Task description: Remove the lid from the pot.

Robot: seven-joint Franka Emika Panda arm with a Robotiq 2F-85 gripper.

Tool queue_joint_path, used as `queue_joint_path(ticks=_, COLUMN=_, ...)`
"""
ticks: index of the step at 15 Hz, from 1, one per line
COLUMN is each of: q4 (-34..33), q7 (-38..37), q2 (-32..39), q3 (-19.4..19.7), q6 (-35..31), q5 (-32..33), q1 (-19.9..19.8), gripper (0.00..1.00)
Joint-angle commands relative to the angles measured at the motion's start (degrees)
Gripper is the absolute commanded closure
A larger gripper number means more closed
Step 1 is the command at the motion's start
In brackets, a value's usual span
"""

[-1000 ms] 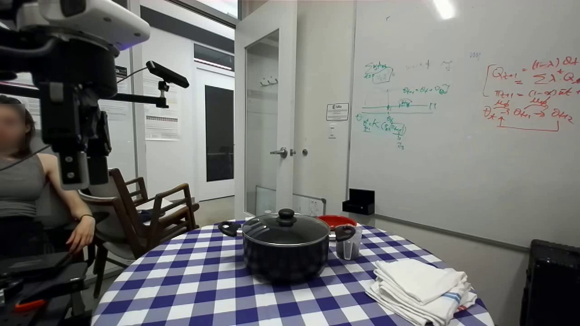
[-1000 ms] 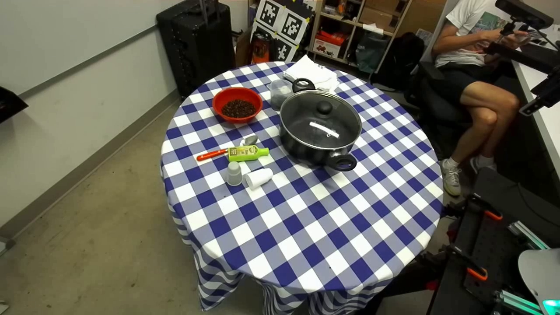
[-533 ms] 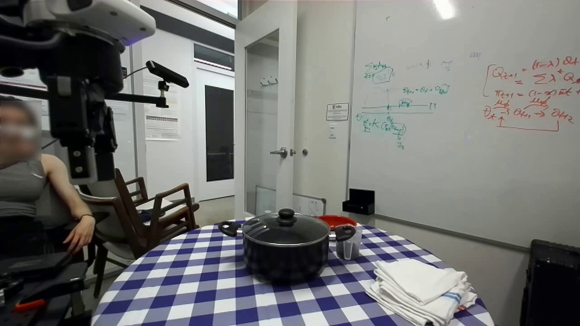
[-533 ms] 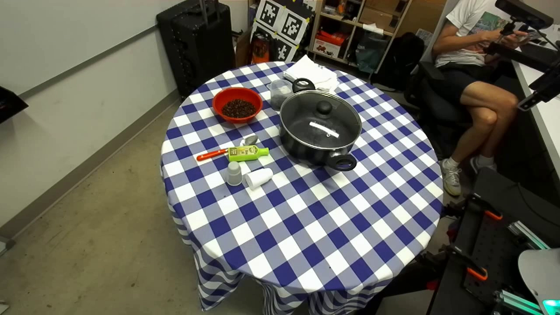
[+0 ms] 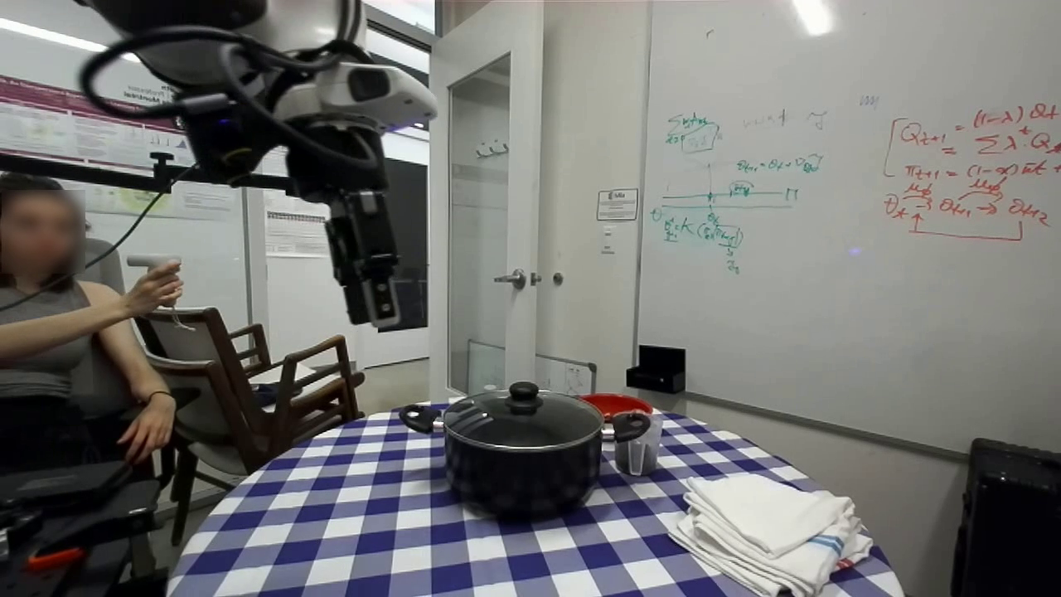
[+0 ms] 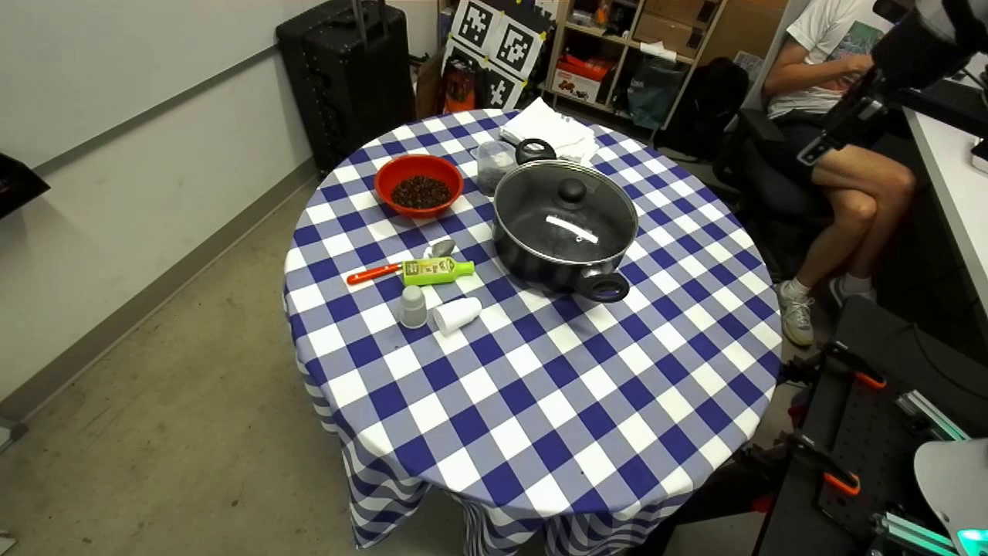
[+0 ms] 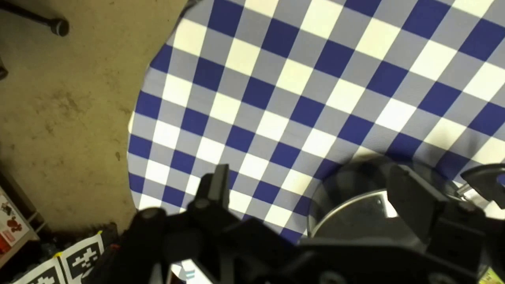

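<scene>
The lid (image 5: 489,423), dark glass with a black knob (image 5: 524,394), sits on the black pot (image 5: 522,485). In an exterior view from above, the lid (image 6: 544,216) covers the pot (image 6: 529,266), whose handles stick out at both ends. My gripper (image 5: 373,315) hangs in the air, above and to the right of the pot in that view, touching nothing. It also shows at the right edge from above (image 6: 809,158). In the wrist view my gripper (image 7: 311,169) has its fingers wide apart with nothing between them. The right finger hides part of the lid (image 7: 359,221); the knob is hidden there.
A red bowl of dark beans (image 6: 384,194) and a clear cup (image 6: 494,166) stand near the pot. White towels (image 5: 771,531) lie beside it. A green bottle (image 6: 436,271), red-handled spoon (image 6: 374,272), grey shaker (image 6: 413,307) and white cup (image 6: 457,315) are on the checkered table (image 6: 509,440).
My gripper has swung in from the edge of both exterior views toward the table and now hangs slightly tilted. The pot and lid have not moved. The seated person has raised a hand.
</scene>
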State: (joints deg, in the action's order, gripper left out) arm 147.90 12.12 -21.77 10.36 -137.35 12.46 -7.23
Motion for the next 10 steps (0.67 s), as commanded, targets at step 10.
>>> queue_joint_path(ticks=10, q4=-28.82, q7=1.63, q2=27.68, q3=-7.65, q6=1.11, q5=-2.72, q1=5.35, gripper=0.00)
